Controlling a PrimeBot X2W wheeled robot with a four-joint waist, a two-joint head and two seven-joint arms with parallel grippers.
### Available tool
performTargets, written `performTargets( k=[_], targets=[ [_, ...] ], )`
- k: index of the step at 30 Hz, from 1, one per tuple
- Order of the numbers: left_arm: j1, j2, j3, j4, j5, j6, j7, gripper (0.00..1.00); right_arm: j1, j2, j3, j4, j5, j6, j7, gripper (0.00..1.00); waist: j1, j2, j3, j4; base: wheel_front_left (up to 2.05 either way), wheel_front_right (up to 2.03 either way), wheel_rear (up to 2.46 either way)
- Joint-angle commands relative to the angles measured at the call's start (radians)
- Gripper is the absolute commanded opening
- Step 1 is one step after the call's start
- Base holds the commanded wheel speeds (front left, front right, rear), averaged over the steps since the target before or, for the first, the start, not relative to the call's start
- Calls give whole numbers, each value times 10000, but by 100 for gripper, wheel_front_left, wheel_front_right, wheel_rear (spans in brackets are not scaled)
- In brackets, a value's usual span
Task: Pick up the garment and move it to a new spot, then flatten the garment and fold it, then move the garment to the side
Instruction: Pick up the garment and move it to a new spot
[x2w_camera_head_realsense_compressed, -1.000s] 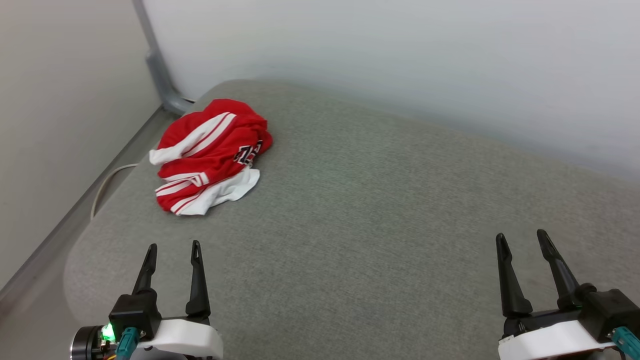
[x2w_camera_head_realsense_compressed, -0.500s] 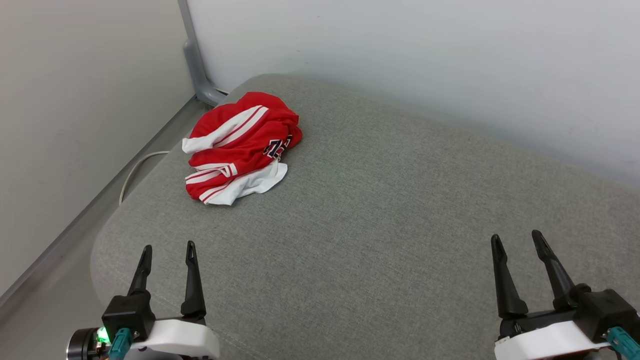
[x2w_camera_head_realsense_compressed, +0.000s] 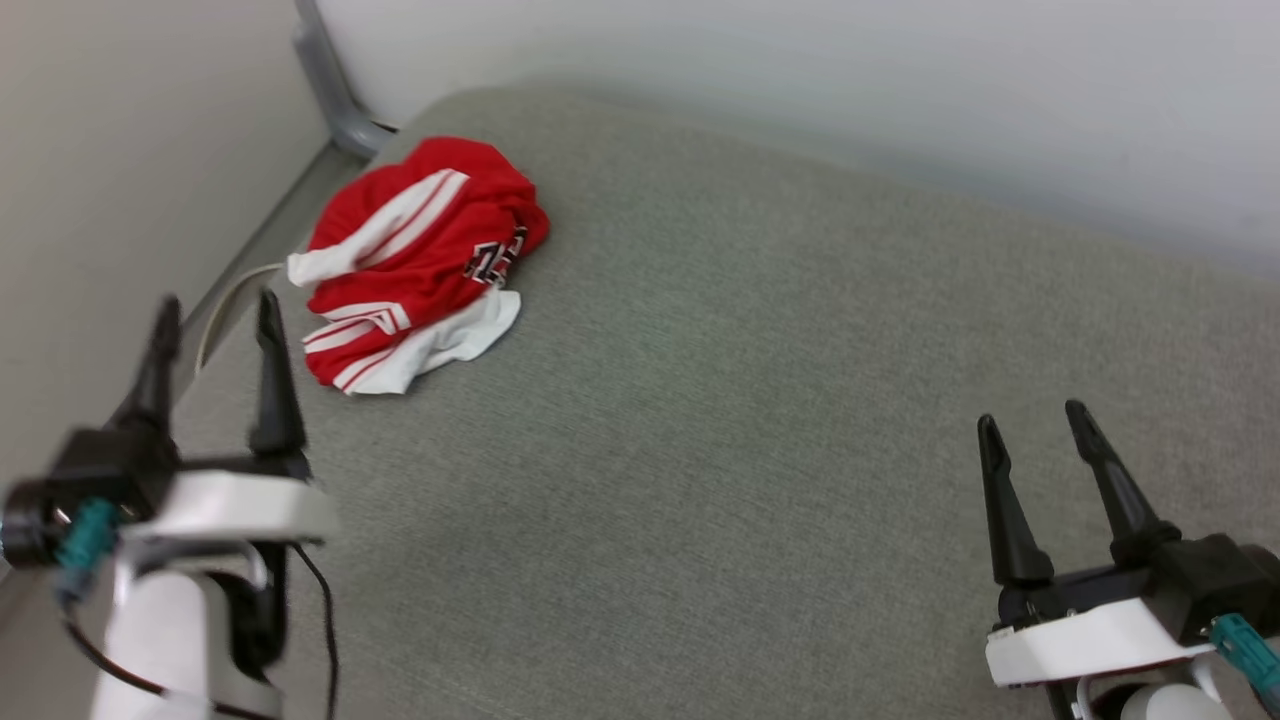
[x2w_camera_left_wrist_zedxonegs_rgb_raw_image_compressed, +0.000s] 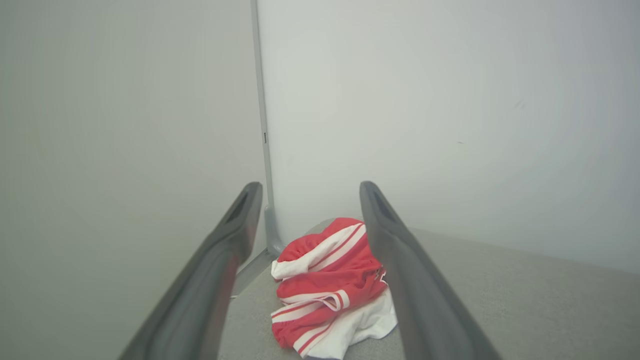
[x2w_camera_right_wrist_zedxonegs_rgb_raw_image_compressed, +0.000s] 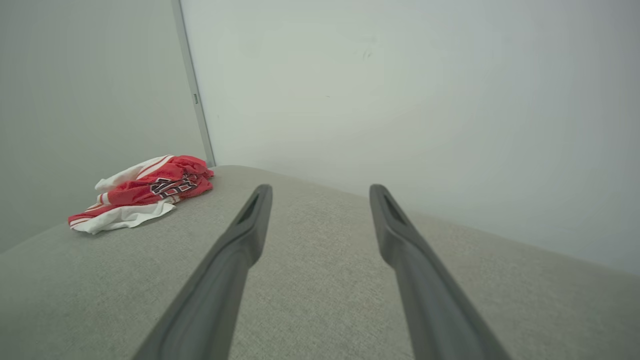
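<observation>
The garment is a red shirt with white sleeves and striped trim, crumpled in a heap at the far left corner of the grey cushion. It also lies ahead in the left wrist view and at the far left in the right wrist view. My left gripper hovers open, raised at the left, its tips just left of the heap and apart from it. Open and empty, my right gripper stands at the lower right, far from the garment.
A pale wall runs behind the cushion and another along its left side. A grey post stands in the corner. A white cable loops on the floor strip beside the cushion's left edge.
The head camera has shifted. My left gripper has risen and advanced toward the garment's left side. The right gripper has barely moved. The garment lies as before.
</observation>
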Motion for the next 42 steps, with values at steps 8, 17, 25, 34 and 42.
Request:
performTargets(
  k=[8,17,25,34,42],
  targets=[
    [-2445,1123,542,676,-524,-593,-25,100,-801,9,-69,-615,-667,-7,-21,100,-1,0,1935,-991,0,0,0],
    [-4530,2844,-625,2557,-2562,-675,837,100,-1415,8,-197,-1346,-1113,-7,-21,100,-1,0,3237,-1359,0,0,0],
    [-5531,4317,-2307,3808,-5574,-679,4337,100,-1746,8,-363,-1835,-1422,-7,-21,100,-1,0,4039,-1383,0,0,0],
    [-6150,5146,-3646,4839,-7506,-680,7493,100,-2102,3,-326,-1940,-1598,-7,-21,100,-1,0,4580,-1523,0,0,0],
    [-6229,5052,-5107,6492,-8295,-667,9711,100,-2238,6,-347,-2029,-1552,-7,-21,100,-1,0,4992,-1833,0,0,0]
  ],
)
